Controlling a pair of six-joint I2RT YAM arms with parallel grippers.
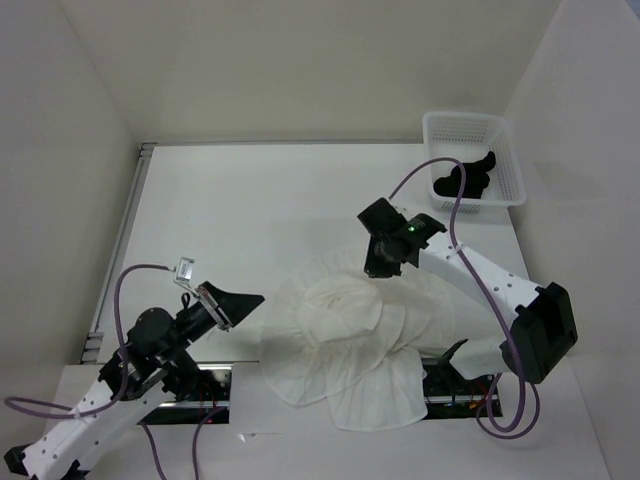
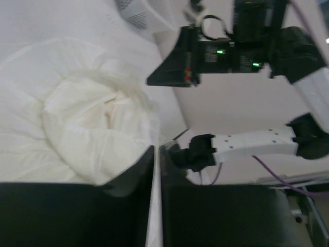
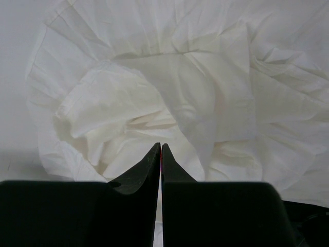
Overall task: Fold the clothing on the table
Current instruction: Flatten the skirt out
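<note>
Crumpled clothing [image 1: 350,340] lies at lower centre. Left gripper [image 1: 255,299] and right gripper [image 1: 379,268] are closed, holding nothing. Next: lift and spread it.

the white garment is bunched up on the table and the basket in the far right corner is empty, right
The basket is not empty: a black cloth lies in it, as the top external view shows. The rest holds: the white garment is bunched up on the table, and the basket stands in the far right corner.

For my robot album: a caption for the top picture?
Left gripper and right gripper, both shut, at a crumpled white garment on the table.
</note>
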